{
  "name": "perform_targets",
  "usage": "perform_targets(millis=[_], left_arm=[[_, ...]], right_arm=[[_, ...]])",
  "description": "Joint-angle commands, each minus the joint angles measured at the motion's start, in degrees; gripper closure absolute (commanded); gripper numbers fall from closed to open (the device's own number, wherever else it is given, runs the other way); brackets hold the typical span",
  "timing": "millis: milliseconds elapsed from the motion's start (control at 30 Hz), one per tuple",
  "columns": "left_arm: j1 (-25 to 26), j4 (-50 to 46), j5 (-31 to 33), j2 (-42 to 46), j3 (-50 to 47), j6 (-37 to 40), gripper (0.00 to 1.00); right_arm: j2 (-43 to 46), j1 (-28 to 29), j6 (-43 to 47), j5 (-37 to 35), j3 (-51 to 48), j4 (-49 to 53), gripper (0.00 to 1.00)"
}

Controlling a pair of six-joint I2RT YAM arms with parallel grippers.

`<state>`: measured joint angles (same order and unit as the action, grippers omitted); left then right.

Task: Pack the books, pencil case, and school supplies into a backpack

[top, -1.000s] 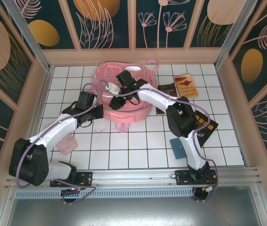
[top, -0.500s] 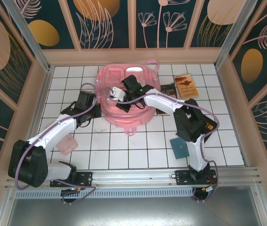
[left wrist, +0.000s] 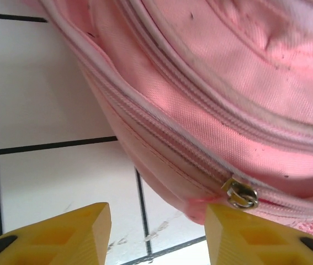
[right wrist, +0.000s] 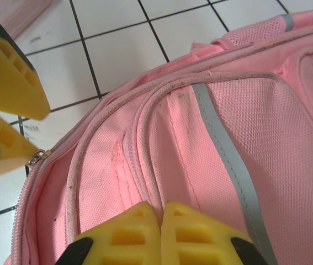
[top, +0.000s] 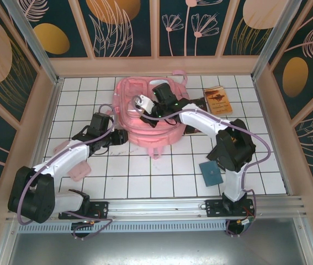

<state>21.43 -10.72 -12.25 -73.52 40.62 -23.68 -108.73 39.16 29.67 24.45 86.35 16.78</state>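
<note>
Holding anything at this point? (observer)

Right tool (right wrist: 159, 229): fingers pressed together on the top face of the backpack (top: 145, 132), a piped seam running in between them. I read that as clamped on a fold of its fabric. Left tool (left wrist: 153, 237): fingers apart, nothing between them, low at the bag's near-left edge. The zipper pull (left wrist: 240, 194) is just beside one finger. (me)

Where is the bag lying? (observer)

Flat on the tiled surface (top: 145, 182), far centre, my right arm reaching over it. Orange-brown book (top: 218, 100) lies to its right, apart from it, not yet packed. The zip looks partly open along the stretch I can see. (me)

How will it handle? (observer)

Soft, floppy cloth. My guess is light if empty, and it will sag and slide on the tiles rather than hold its shape. A pinch of fabric only drags the shell.

Better holds, I judge:
- The metal pull for opening. It is small and likely slippery, so it needs a square pinch.
- The piped seam or a strap for steadying.

One tool should pin the bag while the other draws the zip, or the whole thing follows the pull. (me)
</note>
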Motion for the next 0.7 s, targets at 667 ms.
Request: perform_targets(millis=[667], left_arm=[[2.1, 2.9, 6.9, 2.6, -0.9, 3.4, 0.49]], right_arm=[[6.3, -3.1, -1.4, 2.5, 0.6, -4.5, 1.00]])
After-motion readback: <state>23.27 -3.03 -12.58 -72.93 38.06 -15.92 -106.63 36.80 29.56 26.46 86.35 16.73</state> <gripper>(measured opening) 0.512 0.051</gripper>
